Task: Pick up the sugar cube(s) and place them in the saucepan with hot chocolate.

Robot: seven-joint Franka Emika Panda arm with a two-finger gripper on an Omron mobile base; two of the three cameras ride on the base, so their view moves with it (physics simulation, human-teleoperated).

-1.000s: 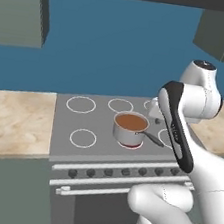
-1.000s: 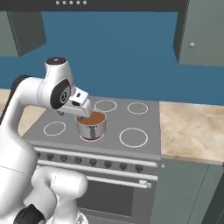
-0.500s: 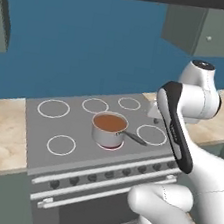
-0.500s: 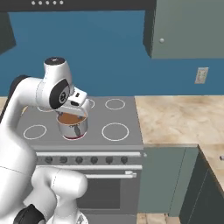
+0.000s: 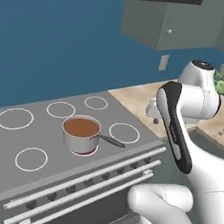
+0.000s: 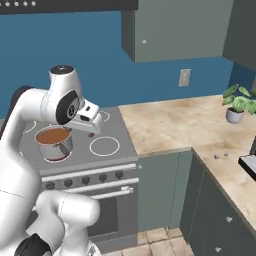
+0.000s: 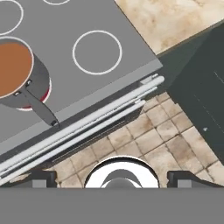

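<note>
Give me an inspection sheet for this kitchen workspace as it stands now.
Surface: grey stovetop with white burner rings; beige stone counter beside it, running round a corner.
Job's things: saucepan with hot chocolate on a burner with a red glow under it, dark handle pointing toward the stove's front right; two small pale cubes, probably the sugar, on the counter near the corner.
Clutter: potted plant on the counter.
Grippers: gripper open, holding nothing, looking down past the stove's front edge at the tiled floor.
Cables: nothing seen.
Surroundings: blue wall, grey upper cabinets, wall outlet, oven door with handle bar.
</note>
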